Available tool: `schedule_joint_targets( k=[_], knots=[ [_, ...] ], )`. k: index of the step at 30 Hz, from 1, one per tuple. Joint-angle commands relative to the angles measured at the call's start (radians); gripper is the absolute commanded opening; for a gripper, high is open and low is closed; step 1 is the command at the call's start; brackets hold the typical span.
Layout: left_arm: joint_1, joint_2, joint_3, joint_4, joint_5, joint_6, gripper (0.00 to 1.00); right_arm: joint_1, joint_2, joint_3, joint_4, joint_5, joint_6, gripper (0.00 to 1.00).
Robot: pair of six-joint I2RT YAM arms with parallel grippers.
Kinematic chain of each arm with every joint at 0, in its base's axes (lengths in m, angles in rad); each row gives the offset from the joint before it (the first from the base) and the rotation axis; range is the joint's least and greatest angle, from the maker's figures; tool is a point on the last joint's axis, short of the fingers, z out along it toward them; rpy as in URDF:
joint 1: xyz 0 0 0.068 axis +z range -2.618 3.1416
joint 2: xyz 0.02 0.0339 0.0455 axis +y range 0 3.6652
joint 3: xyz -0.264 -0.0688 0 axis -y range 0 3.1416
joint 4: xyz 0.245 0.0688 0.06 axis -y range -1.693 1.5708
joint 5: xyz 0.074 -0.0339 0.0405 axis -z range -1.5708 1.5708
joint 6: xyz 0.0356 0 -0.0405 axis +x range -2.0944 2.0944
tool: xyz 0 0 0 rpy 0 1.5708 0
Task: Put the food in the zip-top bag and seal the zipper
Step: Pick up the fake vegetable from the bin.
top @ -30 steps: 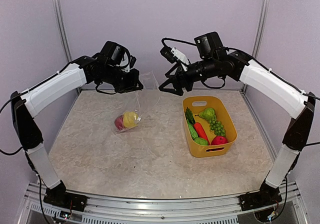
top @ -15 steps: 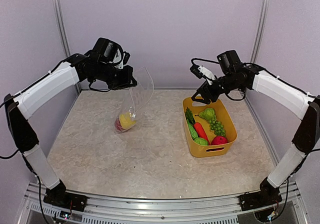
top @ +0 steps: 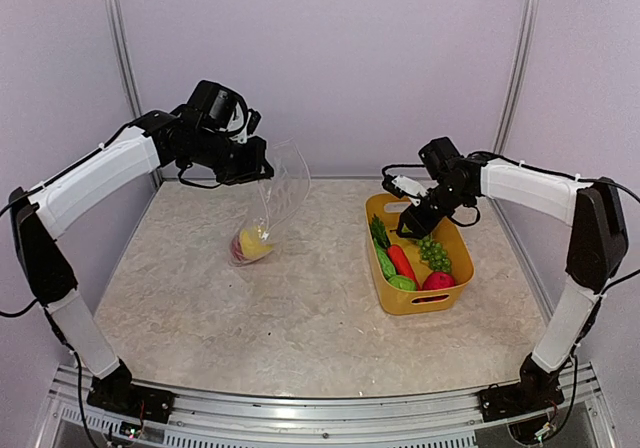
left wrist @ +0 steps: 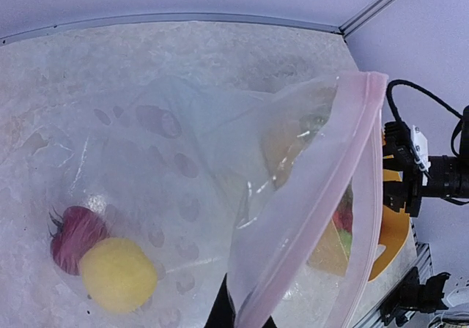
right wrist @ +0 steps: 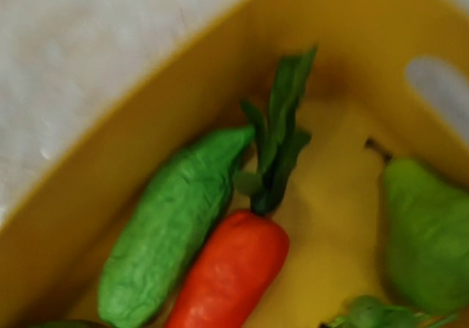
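The left gripper (top: 264, 173) is clamped on the mouth edge of the zip-top bag (top: 284, 183), which hangs at far left with a yellow fruit (top: 254, 242) and a red fruit (top: 237, 249) in its bottom. The right gripper (top: 412, 224) dips into the yellow basket (top: 457, 240) on the right, above the cucumber (right wrist: 172, 225) and pear (right wrist: 421, 233). Its jaws stand part open.

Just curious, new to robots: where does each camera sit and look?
Top external: high behind the bases, looking down at the table; both arms show.
Left wrist: on left arm, looking into the zip-top bag; left gripper barely shows.
Right wrist: on right arm, looking into the yellow basket; no gripper shows.
Shared: top and right-wrist views show the basket.
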Motion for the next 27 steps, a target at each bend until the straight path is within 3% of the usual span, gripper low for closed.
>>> schedule_joint_targets(
  k=[1, 16, 27],
  knots=[
    [0.006, -0.044, -0.024, -0.016, 0.006, 0.005, 0.0, -0.005, 0.099, 0.027, -0.056, 0.034, 0.021, 0.46],
    [0.004, -0.076, -0.093, 0.022, 0.025, -0.018, 0.0, -0.005, 0.329, 0.17, -0.121, 0.002, 0.079, 0.44],
    [0.003, -0.078, -0.117, 0.041, 0.037, -0.031, 0.0, -0.005, 0.405, 0.208, -0.14, 0.044, 0.12, 0.45]
  ],
)
